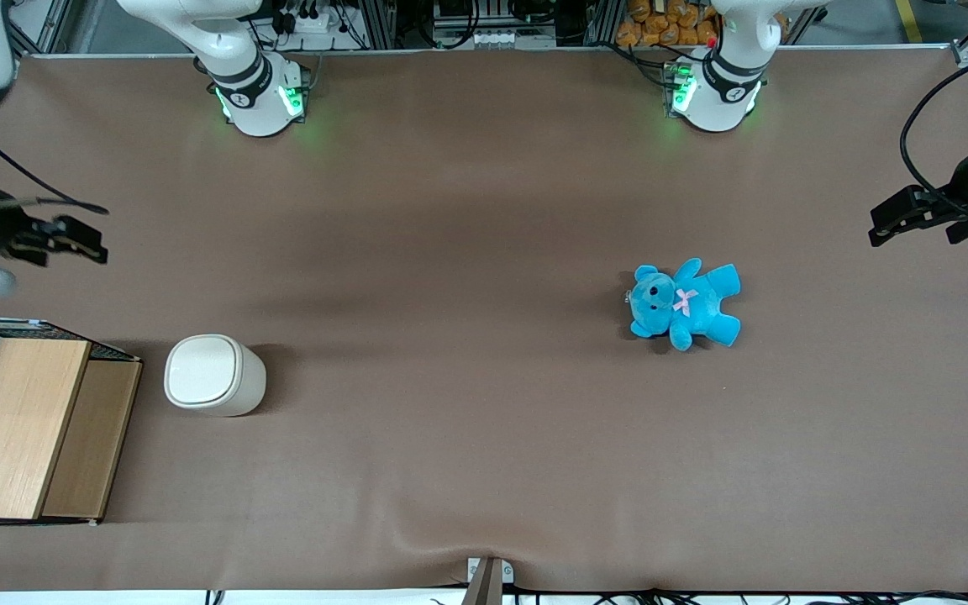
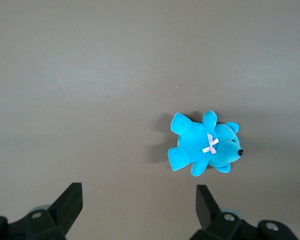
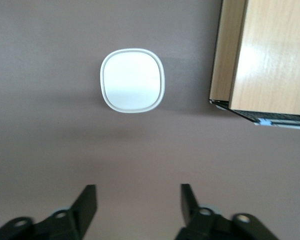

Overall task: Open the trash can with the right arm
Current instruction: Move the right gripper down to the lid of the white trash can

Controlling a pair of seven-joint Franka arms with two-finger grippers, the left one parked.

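The trash can [image 1: 213, 375] is a small cream-white bin standing upright on the brown table, its flat lid [image 3: 132, 80] down. It stands beside the wood-topped mesh box. My right arm's gripper [image 1: 85, 239] hangs high over the table at the working arm's end, farther from the front camera than the can and well apart from it. In the right wrist view the gripper [image 3: 139, 197] is open, two black fingers [image 3: 87, 200] spread wide with only bare table between them.
A wood-topped wire-mesh box [image 1: 26, 428] stands at the working arm's end, close beside the can. A blue teddy bear [image 1: 684, 304] lies toward the parked arm's end. A fold in the table cloth [image 1: 484, 550] rises at the near edge.
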